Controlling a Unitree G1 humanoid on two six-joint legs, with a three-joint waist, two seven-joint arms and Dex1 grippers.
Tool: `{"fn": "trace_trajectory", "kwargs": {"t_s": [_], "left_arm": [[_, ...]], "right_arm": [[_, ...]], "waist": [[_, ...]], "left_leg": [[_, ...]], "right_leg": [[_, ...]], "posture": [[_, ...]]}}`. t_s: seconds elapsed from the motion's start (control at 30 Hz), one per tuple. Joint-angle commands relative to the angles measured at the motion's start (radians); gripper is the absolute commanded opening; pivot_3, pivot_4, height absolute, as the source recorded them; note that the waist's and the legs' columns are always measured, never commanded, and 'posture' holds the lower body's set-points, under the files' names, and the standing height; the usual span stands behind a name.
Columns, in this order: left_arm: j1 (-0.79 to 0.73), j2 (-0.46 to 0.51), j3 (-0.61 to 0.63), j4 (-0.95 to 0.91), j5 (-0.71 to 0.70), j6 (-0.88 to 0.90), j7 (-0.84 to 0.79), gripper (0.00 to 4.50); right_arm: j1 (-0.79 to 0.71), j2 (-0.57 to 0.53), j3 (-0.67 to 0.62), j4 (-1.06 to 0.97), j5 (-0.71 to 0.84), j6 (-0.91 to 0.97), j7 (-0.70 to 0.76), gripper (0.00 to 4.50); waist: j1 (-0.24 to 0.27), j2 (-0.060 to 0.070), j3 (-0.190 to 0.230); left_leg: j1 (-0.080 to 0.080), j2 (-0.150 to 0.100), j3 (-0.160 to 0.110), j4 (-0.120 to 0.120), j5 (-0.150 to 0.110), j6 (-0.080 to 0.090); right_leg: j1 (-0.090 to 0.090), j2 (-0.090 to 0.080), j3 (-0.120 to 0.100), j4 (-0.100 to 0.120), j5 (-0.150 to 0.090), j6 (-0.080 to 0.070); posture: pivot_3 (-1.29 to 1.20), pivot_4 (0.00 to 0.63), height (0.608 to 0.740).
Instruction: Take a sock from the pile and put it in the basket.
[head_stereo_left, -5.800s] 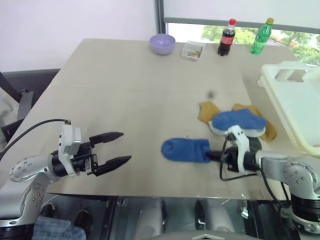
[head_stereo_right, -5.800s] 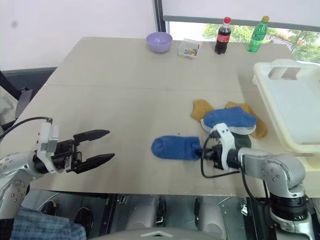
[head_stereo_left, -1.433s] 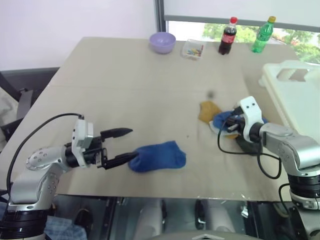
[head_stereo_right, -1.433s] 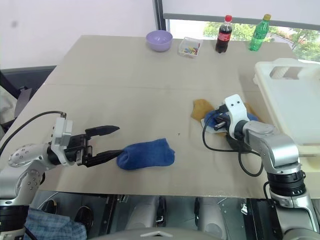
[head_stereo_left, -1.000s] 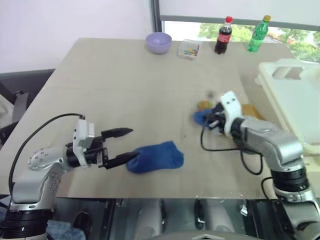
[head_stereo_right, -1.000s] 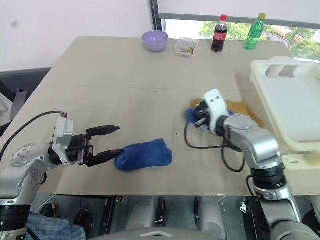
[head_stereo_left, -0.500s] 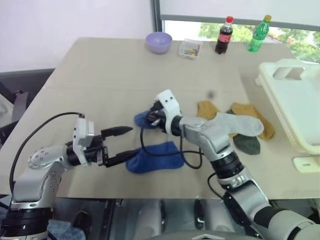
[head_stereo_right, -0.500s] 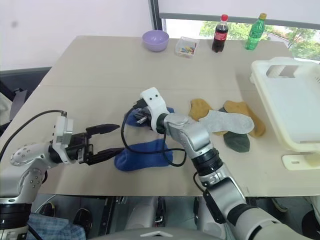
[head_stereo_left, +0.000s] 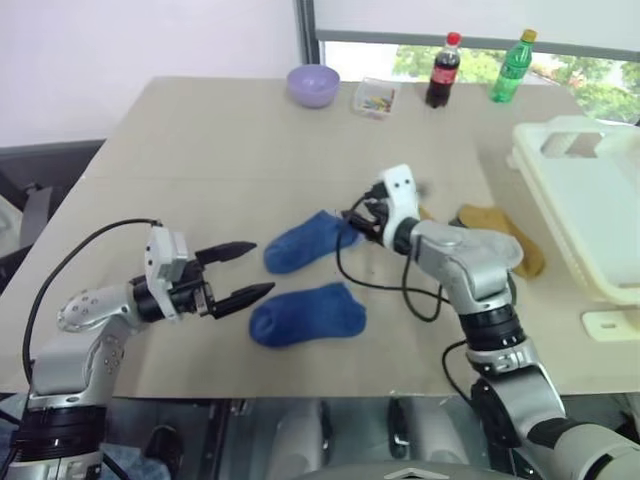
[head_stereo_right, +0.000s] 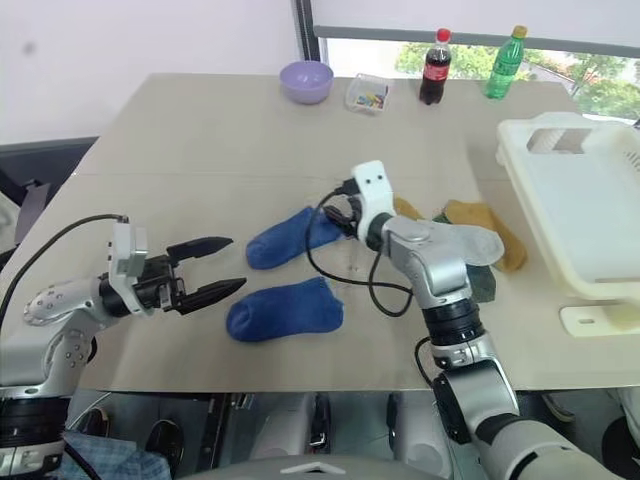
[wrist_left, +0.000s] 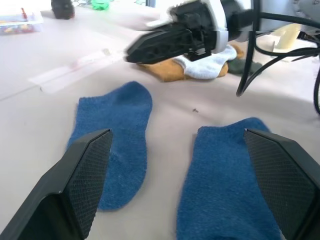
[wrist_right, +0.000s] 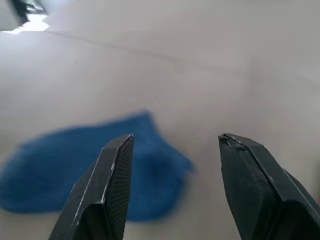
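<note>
Socks out of the pile (head_stereo_right: 465, 245), basket (head_stereo_right: 585, 205) not yet fed.
Two blue socks mid-tabletop: far sock (head_stereo_right: 290, 237) slanting away from open, empty right gripper (head_stereo_right: 335, 218) just beside its end; near sock (head_stereo_right: 284, 308) lying crosswise before open, empty left gripper (head_stereo_right: 222, 266). Basket at right edge, nearer right arm. Left wrist view adding white sock (wrist_left: 210, 65) in pile.

Beige table (head_stereo_left: 200, 150), pale wall (head_stereo_left: 120, 40), daylit window (head_stereo_left: 480, 20).
</note>
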Motion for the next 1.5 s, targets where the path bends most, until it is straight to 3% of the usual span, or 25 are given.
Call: {"fn": "trace_trajectory", "kwargs": {"t_s": [0.03,0.27,0.37,0.53,0.8,1.07,1.37,1.5], "left_arm": [[-0.016,0.004,0.0,0.003,0.008,-0.019,-0.013,4.5],[-0.015,0.009,0.022,0.021,0.018,-0.016,0.01,4.5],[0.002,0.016,0.036,0.04,0.034,0.005,0.049,4.5],[0.005,0.002,0.021,0.072,0.095,0.062,0.174,4.5],[-0.031,-0.004,-0.085,0.076,0.216,0.28,0.403,4.5],[-0.109,-0.074,-0.093,0.14,0.248,0.262,0.459,4.5],[-0.127,-0.083,-0.203,0.191,0.369,0.173,0.452,4.5],[-0.136,-0.078,-0.219,0.236,0.394,0.134,0.449,2.67]], "right_arm": [[-0.012,0.073,-0.099,0.023,0.091,0.079,-0.032,2.74],[-0.008,0.105,-0.131,0.053,0.157,0.143,0.01,2.74],[-0.008,0.106,-0.131,0.067,0.158,0.126,0.008,1.94],[-0.016,0.105,-0.122,0.09,0.15,0.101,0.008,0.03],[-0.031,0.104,-0.087,0.119,0.125,0.057,0.01,0.03],[-0.025,0.113,-0.073,0.12,0.121,0.046,0.013,0.03],[-0.033,0.1,-0.069,0.129,0.112,0.031,0.018,0.03],[-0.028,0.099,-0.07,0.12,0.11,0.031,0.013,0.0]], "waist": [[-0.008,0.0,0.0],[-0.013,0.0,0.0],[-0.014,0.0,0.0],[-0.014,-0.001,0.0],[-0.01,-0.001,-0.001],[-0.008,0.0,-0.001],[-0.005,0.001,-0.002],[-0.003,0.002,-0.003]], "left_leg": [[0.0,0.0,0.0,0.0,0.0,0.0],[0.0,0.0,0.0,0.0,0.0,0.0],[0.0,0.0,-0.002,0.0,0.0,0.0],[0.0,0.0,-0.002,0.0,0.0,0.0],[0.001,0.0,-0.006,0.0,0.0,0.0],[0.004,0.0,-0.007,0.001,0.002,-0.003],[0.005,0.0,-0.008,0.002,0.004,-0.003],[0.005,-0.001,-0.008,0.002,0.004,-0.003]], "right_leg": [[0.0,0.0,0.0,0.0,0.0,0.0],[0.0,0.0,0.001,0.0,0.0,0.0],[0.0,0.0,0.001,0.0,0.0,0.0],[0.0,0.0,0.001,0.0,0.0,0.0],[0.001,0.0,0.0,0.001,0.0,0.0],[0.001,0.0,0.0,0.008,0.0,0.0],[0.001,0.0,0.001,0.011,0.0,0.0],[0.001,-0.001,0.001,0.011,0.0,0.0]], "posture": [[0.0,0.15,0.736],[0.0,0.15,0.736],[0.0,0.15,0.736],[0.0,0.15,0.736],[0.0,0.15,0.736],[0.0,0.15,0.736],[0.0,0.15,0.736],[0.0,0.15,0.736]]}}
